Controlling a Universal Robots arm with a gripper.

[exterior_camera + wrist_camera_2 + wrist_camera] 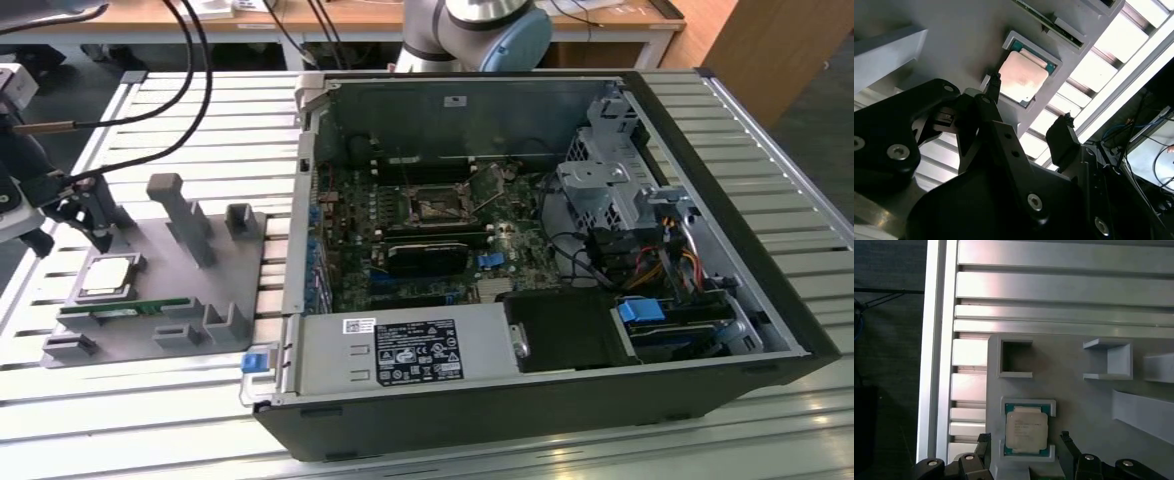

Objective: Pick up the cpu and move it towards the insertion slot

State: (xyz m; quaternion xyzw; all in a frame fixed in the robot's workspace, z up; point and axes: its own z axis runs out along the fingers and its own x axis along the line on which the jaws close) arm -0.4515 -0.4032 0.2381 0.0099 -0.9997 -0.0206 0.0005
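My claw [67,225] is open and holds nothing. It hangs over the grey holder [187,290] at the exterior view's left, on the slatted metal table [200,110]. The chip [110,275] lies flat in its square pocket on this holder, silver side up with a pale rim around it. In the first wrist view the two black fingers [983,440] stand well apart, one on each side of the chip [1026,430], and I cannot see that they touch it. A green memory stick [127,308] lies on the same holder, just beside the chip. The socket [438,207] sits on the board inside the open computer case [534,420], a silvery frame with a dark centre. It is well apart from the chip, toward the exterior view's right.
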